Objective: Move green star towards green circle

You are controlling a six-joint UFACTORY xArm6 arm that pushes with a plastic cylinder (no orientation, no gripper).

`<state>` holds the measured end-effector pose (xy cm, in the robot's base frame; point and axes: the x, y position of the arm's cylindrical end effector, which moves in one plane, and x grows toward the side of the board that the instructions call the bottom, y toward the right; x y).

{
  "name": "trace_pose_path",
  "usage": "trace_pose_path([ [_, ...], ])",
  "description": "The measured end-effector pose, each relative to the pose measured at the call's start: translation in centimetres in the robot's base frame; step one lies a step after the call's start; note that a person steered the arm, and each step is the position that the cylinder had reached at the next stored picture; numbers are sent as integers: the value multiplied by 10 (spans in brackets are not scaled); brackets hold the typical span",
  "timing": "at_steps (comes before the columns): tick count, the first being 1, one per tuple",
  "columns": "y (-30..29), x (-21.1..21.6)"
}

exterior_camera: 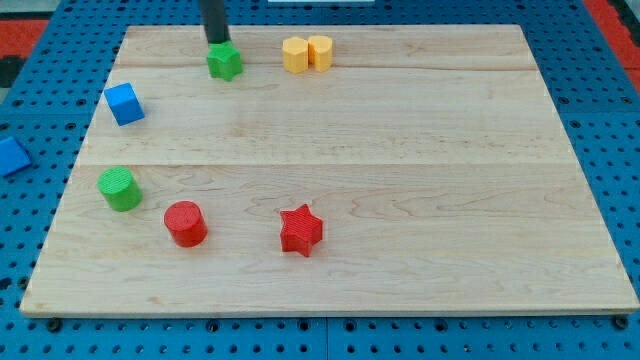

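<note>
The green star (225, 62) lies near the view's top, left of centre, on the wooden board (400, 150). My tip (216, 42) stands just above the star's top-left edge, touching or nearly touching it. The green circle (120, 189) sits at the view's lower left, far below and to the left of the star.
A blue cube (124, 104) lies between the star and the green circle, near the left edge. Two yellow blocks (307, 54) sit right of the star. A red circle (185, 223) and a red star (300, 231) lie at the bottom. Another blue block (10, 157) lies off the board at the left.
</note>
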<state>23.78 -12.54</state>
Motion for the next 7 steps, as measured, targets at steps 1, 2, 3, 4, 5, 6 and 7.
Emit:
trace_pose_path([
  [1, 8, 9],
  [2, 15, 29],
  [3, 6, 86],
  [4, 5, 153],
  [5, 16, 191],
  [6, 46, 168],
  [7, 28, 147],
])
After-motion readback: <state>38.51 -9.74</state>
